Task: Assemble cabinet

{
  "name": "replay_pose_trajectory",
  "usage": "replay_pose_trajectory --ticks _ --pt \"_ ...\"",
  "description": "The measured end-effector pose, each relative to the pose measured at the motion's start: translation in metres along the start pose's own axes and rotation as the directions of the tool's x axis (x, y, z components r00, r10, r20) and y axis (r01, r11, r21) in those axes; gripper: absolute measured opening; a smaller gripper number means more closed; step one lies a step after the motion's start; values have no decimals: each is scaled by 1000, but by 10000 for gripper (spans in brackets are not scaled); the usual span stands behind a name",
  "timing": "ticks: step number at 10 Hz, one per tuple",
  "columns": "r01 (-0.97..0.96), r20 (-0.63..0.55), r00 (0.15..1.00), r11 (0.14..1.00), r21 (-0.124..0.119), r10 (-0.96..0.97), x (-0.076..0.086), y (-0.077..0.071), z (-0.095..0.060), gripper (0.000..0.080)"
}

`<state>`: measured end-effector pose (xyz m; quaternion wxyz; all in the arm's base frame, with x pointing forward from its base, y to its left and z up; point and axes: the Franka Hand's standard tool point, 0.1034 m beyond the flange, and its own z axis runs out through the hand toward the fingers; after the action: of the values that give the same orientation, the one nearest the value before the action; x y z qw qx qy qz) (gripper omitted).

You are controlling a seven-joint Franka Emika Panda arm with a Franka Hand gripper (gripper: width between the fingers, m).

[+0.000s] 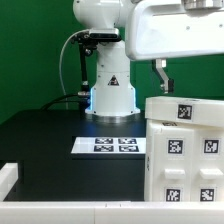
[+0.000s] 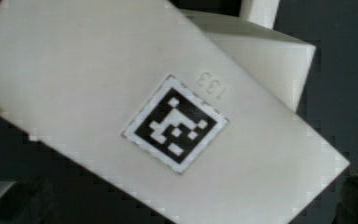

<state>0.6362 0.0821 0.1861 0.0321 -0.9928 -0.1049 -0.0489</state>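
On my exterior feed, starting at the exterior view's left, I have the black table (image 1: 40,140) in front of a green backdrop, and a white raised edge (image 1: 15,180) poking in at the lower left corner. A little further along, a dark cable (image 1: 66,62) loops down beside the arm's white base (image 1: 111,85), which sits at the back of the table. Just in front of the base lies the marker board (image 1: 110,145), flat on the table, its tags facing up.

Moving right, the gripper (image 1: 162,80) hangs below the arm's big white housing, above the upper edge of the cabinet (image 1: 185,150). I see one dark finger (image 1: 160,76) clearly; the jaws stand wide apart and I see nothing between them. The gripper is close above the cabinet, but I can't tell from here whether it touches.

The cabinet itself fills the lower right of the exterior view, a tall white box resting on the table, with several square black-and-white tags on the face toward the camera. It stands just beside the marker board's right end.

On the wrist feed, a white face of the cabinet (image 2: 105,110) fills nearly the whole picture, tilted across the frame, with one tag (image 2: 179,123) near the middle. Dark fingertips show at the lower corners.
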Motion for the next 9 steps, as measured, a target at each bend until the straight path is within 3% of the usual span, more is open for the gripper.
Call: replay_pose_trajectory --ticks 1,3,5,7,9 --pt "177 9 984 984 -21 -176 -2 0 2 797" --pt "406 30 914 914 -28 -405 -4 0 5 797" --pt "527 52 849 849 -38 -525 -9 -6 17 797" --pt "621 61 783 783 -31 -619 -16 -2 27 797" --pt "604 63 796 796 -32 -601 -17 3 29 783"
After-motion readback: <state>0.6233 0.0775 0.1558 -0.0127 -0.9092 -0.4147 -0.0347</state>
